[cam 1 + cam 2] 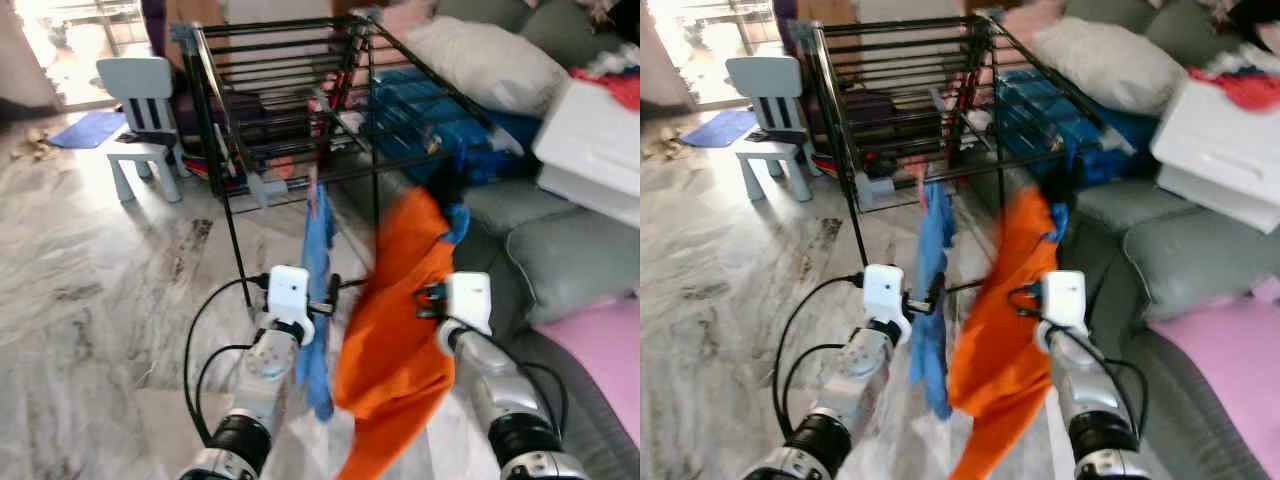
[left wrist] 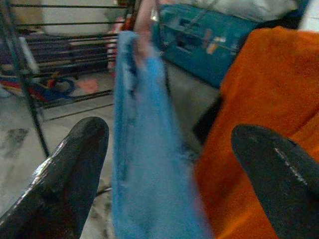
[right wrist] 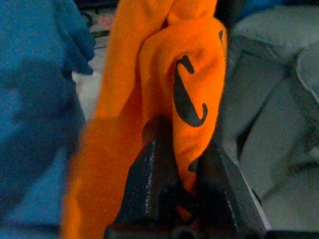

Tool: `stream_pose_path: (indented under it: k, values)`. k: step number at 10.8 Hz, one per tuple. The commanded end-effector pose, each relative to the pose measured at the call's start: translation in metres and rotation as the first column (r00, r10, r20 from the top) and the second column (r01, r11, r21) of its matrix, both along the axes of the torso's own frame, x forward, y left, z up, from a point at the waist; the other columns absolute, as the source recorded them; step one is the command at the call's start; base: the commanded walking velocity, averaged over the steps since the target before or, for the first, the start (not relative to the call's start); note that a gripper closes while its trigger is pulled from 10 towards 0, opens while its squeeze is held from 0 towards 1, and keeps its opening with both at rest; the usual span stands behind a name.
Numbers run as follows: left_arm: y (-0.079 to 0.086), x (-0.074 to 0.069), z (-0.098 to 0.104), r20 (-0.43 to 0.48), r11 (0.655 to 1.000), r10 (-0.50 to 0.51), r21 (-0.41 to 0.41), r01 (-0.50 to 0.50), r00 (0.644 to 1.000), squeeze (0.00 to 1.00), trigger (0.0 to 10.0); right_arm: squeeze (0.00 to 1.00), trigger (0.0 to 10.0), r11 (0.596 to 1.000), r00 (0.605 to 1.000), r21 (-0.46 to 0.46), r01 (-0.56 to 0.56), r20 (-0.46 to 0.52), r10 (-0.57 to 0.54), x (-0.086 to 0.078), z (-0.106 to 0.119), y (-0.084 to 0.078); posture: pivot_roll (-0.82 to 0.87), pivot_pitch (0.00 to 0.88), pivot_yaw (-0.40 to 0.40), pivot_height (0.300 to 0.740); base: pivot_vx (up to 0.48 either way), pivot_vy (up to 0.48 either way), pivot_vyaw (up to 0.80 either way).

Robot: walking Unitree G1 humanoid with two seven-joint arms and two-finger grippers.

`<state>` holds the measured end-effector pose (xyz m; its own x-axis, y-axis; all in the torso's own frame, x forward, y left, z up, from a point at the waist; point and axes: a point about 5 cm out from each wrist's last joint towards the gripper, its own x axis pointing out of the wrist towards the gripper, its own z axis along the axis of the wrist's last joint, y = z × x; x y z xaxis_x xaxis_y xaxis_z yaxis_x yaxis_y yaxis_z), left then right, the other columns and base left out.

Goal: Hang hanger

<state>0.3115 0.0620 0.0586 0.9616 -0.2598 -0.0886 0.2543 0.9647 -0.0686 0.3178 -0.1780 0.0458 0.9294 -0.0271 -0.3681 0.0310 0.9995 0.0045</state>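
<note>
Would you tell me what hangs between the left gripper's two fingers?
In the left wrist view, a blue garment hangs between the open left gripper's fingers.

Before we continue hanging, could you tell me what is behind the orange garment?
Behind the orange garment a grey sofa and blue items show; the right pincer grips its fold; any hanger is hidden.
</note>
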Motion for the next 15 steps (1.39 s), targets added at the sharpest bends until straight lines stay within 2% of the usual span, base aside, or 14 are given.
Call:
stream_pose_path:
  k: [1, 3, 4, 8, 11, 13, 15]
  values:
    - [0.009, 0.002, -0.002, -0.013, 0.999, 0.029, 0.017, -0.029, 0.999, 0.00, 10.0, 0.00, 10.0, 0.999, 0.997, 0.012, -0.038, 0.061, 0.037, 0.011, 0.015, 0.014, -0.11, 0.007, -0.012, 0.740, 0.480, 0.000, 0.00]
    - [0.010, 0.002, -0.001, -0.010, 0.999, 0.033, 0.007, -0.033, 0.999, 0.00, 10.0, 0.00, 10.0, 0.995, 0.994, 0.011, -0.102, 0.049, 0.101, 0.012, 0.015, 0.017, -0.11, 0.012, -0.010, 0.740, 0.480, 0.000, 0.00]
    - [0.009, 0.002, 0.000, -0.003, 0.999, 0.033, 0.010, -0.033, 0.999, 0.00, 10.0, 0.00, 10.0, 0.991, 0.990, 0.014, -0.136, 0.040, 0.136, 0.015, 0.017, 0.017, -0.11, 0.015, -0.010, 0.740, 0.000, 0.000, 0.00]
    - [0.012, 0.001, -0.002, -0.016, 0.999, 0.046, 0.006, -0.046, 0.999, 0.00, 10.0, 0.00, 10.0, 0.988, 0.986, -0.027, -0.150, 0.066, 0.151, 0.029, 0.034, -0.001, -0.10, 0.022, -0.009, 0.740, 0.000, 0.000, 0.00]
    - [0.014, 0.003, -0.002, -0.025, 0.997, 0.074, 0.012, -0.074, 0.997, 0.00, 10.0, 0.00, 10.0, 0.972, 0.973, -0.048, -0.231, 0.018, 0.232, 0.043, 0.045, 0.000, -0.09, 0.024, -0.013, 0.740, 0.000, 0.000, 0.00]
    - [0.014, 0.004, -0.001, -0.028, 0.997, 0.073, 0.014, -0.073, 0.997, 0.00, 10.0, 0.00, 10.0, 0.972, 0.973, -0.049, -0.228, 0.014, 0.229, 0.051, 0.055, -0.001, -0.09, 0.023, -0.015, 0.740, 0.000, 0.000, 0.00]
    - [0.015, 0.004, -0.002, -0.039, 0.997, 0.077, 0.013, -0.077, 0.996, 0.00, 10.0, 0.00, 10.0, 0.975, 0.974, 0.003, -0.224, -0.028, 0.224, 0.060, 0.062, 0.001, -0.08, 0.024, -0.022, 0.740, 0.000, 0.000, 0.00]
